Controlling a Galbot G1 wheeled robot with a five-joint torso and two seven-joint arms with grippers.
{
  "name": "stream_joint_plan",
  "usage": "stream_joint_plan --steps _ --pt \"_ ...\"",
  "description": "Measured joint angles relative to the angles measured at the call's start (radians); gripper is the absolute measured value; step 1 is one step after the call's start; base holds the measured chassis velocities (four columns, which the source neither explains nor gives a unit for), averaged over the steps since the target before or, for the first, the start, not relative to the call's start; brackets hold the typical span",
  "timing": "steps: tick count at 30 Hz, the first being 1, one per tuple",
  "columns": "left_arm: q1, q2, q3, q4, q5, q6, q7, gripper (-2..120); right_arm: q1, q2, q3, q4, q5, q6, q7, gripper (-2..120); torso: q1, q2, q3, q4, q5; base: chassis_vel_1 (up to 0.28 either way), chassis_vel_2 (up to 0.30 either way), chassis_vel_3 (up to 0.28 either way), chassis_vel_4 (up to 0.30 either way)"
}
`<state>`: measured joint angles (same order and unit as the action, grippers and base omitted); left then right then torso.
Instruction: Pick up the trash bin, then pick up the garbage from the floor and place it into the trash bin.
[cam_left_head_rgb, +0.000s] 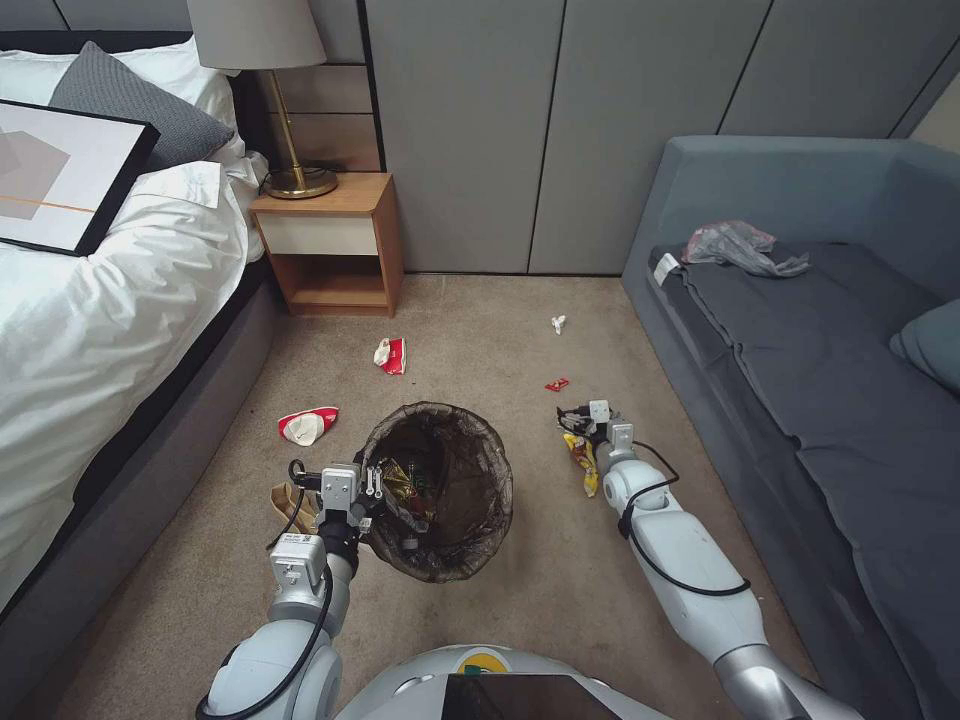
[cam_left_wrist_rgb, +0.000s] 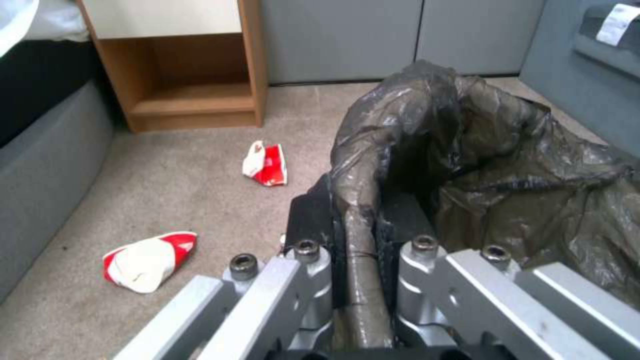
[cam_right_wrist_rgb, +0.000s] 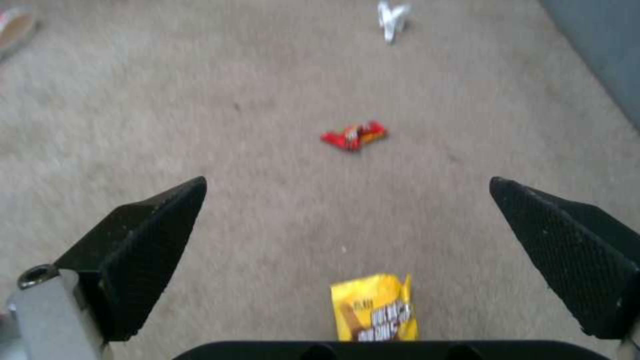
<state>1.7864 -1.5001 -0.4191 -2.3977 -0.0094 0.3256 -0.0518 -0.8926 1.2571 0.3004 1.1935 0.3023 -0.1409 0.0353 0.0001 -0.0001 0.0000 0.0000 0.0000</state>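
The trash bin (cam_left_head_rgb: 445, 490), lined with a dark brown bag, is in front of me, and my left gripper (cam_left_head_rgb: 368, 492) is shut on its near-left rim. In the left wrist view the fingers (cam_left_wrist_rgb: 310, 220) pinch the bag-covered rim (cam_left_wrist_rgb: 363, 280). A yellow wrapper (cam_left_head_rgb: 402, 478) lies inside the bin. My right gripper (cam_left_head_rgb: 588, 420) hovers open over the carpet right of the bin, above a yellow snack wrapper (cam_left_head_rgb: 584, 462) (cam_right_wrist_rgb: 377, 310). Beyond its fingertips (cam_right_wrist_rgb: 160, 235) lie a red scrap (cam_right_wrist_rgb: 353, 135) (cam_left_head_rgb: 557, 384) and a white scrap (cam_right_wrist_rgb: 392, 17) (cam_left_head_rgb: 558, 323).
Two red-and-white cartons (cam_left_head_rgb: 391, 355) (cam_left_head_rgb: 307, 425) lie left of the bin, and a tan paper piece (cam_left_head_rgb: 288, 505) lies beside the left wrist. The bed (cam_left_head_rgb: 110, 330) and nightstand (cam_left_head_rgb: 330, 240) bound the left. The sofa (cam_left_head_rgb: 800, 380) bounds the right, with a grey plastic bag (cam_left_head_rgb: 740, 248) on it.
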Motion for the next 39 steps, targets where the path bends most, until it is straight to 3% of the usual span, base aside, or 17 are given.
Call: stream_joint_plan --steps 16,36,39 --pt "0.007 -0.004 0.003 -0.001 0.007 -0.005 0.0 7 0.095 0.025 0.017 -0.236 -0.085 0.022 -0.043 100 0.0 0.0 0.0 0.0 0.0 0.0 0.0 0.0 0.0" --pt "0.008 -0.006 0.01 -0.001 0.012 -0.008 0.0 7 0.06 0.051 0.051 -0.323 -0.128 0.047 -0.066 100 0.0 0.0 0.0 0.0 0.0 0.0 0.0 0.0 0.0" --pt "0.009 -0.006 0.01 -0.001 0.013 -0.009 0.0 7 0.055 0.055 0.055 -0.335 -0.137 0.054 -0.067 95 0.0 0.0 0.0 0.0001 0.0 0.0 0.0 0.0 0.0"
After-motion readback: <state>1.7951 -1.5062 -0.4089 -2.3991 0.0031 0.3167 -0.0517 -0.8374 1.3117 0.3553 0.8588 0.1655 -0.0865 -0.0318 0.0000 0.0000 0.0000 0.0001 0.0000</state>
